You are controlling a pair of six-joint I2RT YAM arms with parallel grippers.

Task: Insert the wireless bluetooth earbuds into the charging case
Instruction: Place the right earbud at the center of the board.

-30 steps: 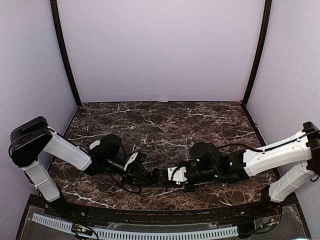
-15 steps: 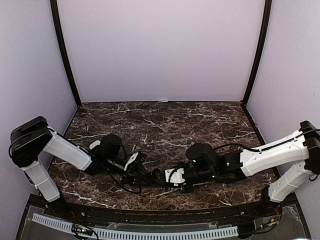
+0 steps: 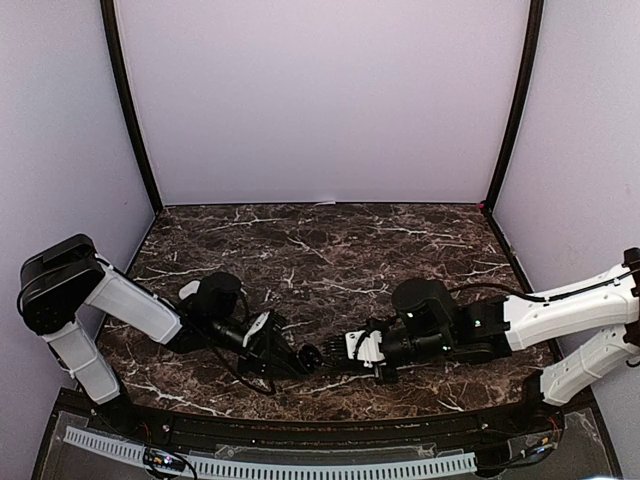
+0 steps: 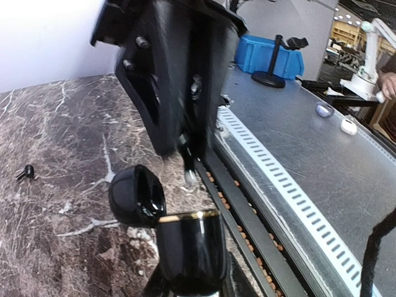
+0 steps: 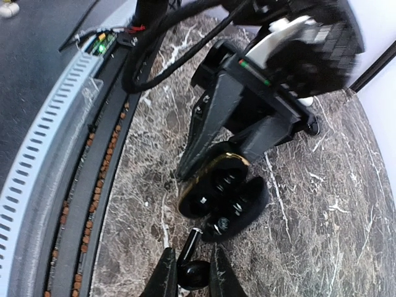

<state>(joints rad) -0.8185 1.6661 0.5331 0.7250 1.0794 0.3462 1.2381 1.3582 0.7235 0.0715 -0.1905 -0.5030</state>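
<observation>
Note 1 black case [image 5: 218, 189], lid [image 4: 137, 195] open, clenched in left tool [image 3: 300, 358] near front edge of tabletop [image 3: 330, 250]. Note 1 black earbud [image 5: 195, 271] pinched in right tool [image 5: 189, 278], just beside case opening, not yet inserted. Note 1 loose earbud [image 4: 26, 172] on tabletop, well apart.

A glossy black charging case [image 4: 189, 247] with a gold rim stands upright, its round lid [image 4: 137, 197] swung open to its left. Just above its mouth the right gripper [image 4: 184, 145] reaches down, pinching a small dark earbud [image 4: 189, 170]. Well left of the case a loose black earbud [image 4: 26, 172] lies on the marble table [image 4: 74, 124]. A slotted metal rail [image 4: 278, 185] runs to its right.
</observation>
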